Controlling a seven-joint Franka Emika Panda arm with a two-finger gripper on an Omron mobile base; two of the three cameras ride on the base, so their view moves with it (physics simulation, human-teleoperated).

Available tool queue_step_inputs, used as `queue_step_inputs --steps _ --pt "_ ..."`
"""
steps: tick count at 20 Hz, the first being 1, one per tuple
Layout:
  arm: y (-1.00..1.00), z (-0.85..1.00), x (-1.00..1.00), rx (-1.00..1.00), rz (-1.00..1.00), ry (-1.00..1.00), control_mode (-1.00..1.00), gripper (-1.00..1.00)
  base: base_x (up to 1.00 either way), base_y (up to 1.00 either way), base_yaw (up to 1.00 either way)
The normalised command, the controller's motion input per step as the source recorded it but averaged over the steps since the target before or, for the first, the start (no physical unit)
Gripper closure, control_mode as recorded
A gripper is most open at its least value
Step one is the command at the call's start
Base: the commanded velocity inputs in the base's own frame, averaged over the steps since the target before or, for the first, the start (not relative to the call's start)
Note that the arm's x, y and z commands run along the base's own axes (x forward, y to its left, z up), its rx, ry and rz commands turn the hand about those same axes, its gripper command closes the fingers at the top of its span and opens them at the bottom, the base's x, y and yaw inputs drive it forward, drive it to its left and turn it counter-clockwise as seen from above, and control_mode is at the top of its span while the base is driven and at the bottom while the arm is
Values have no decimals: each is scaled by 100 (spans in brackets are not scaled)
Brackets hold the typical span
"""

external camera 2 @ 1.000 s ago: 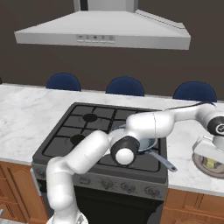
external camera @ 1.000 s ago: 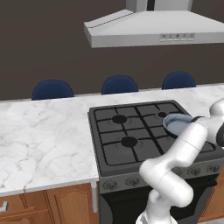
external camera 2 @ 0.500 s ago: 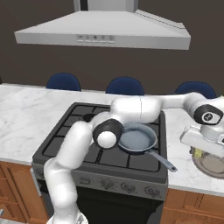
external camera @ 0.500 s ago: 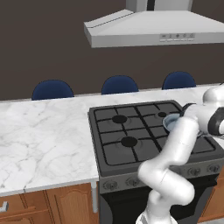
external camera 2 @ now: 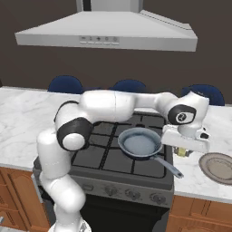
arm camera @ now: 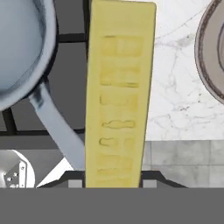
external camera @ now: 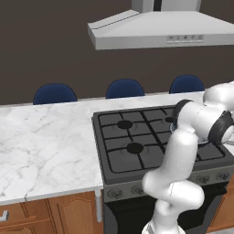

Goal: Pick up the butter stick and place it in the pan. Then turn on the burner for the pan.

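While clamped in the gripper, butter stick above stove edge, beside pan.

stove: black, in marble counter | hood above | plate right | blue chairs behind

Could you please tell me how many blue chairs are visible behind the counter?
3. In the left base view, one chair stands behind the marble counter, one behind the stove, one farther right. More may be hidden.
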Motion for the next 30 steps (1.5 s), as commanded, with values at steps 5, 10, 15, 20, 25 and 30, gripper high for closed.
queue_step_inputs --steps 5,10,15,20,25,30 --pt "59 18 0 -10 0 -2 -100 100 0 0 0" --pt "59 6 1 -11 0 0 -100 100 0 0 0" --pt "59 2 16 -8 0 0 -100 100 0 0 0" --pt "50 11 27 0 0 1 -100 100 0 0 0" --pt "34 6 23 1 0 2 -100 100 0 0 0" --pt "7 0 22 4 0 0 -100 100 0 0 0"
